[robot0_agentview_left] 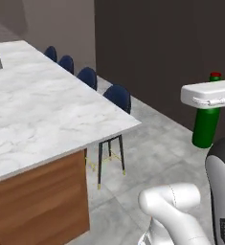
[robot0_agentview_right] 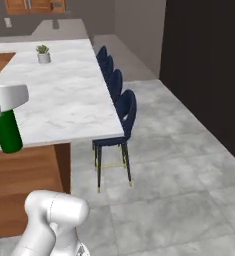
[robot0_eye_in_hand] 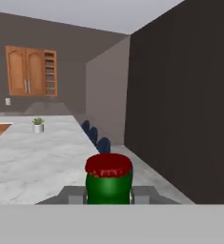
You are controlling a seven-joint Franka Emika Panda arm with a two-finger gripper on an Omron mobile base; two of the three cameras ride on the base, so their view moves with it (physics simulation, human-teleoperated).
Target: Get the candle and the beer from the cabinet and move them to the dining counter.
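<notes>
My gripper (robot0_eye_in_hand: pixel 108 194) is shut on the beer (robot0_eye_in_hand: pixel 108 185), a dark green bottle with a red cap, which it holds upright by the neck. The beer (robot0_agentview_left: pixel 206 127) hangs in the air to the right of the dining counter (robot0_agentview_left: pixel 47 105), above the floor and apart from the marble top. In the right base view the beer (robot0_agentview_right: pixel 7 132) shows in front of the dining counter's (robot0_agentview_right: pixel 69 100) near edge, with the white hand across its neck. Far behind the counter, the reddish-brown cabinet (robot0_eye_in_hand: pixel 30 70) hangs on the back wall. The candle is out of view.
Several navy stools (robot0_agentview_left: pixel 118 97) line the counter's right side. A small potted plant (robot0_agentview_right: pixel 43 54) stands on the far part of the marble top. A dark wall (robot0_eye_in_hand: pixel 180 95) runs along the right, with grey tiled floor (robot0_agentview_right: pixel 174 165) between it and the stools.
</notes>
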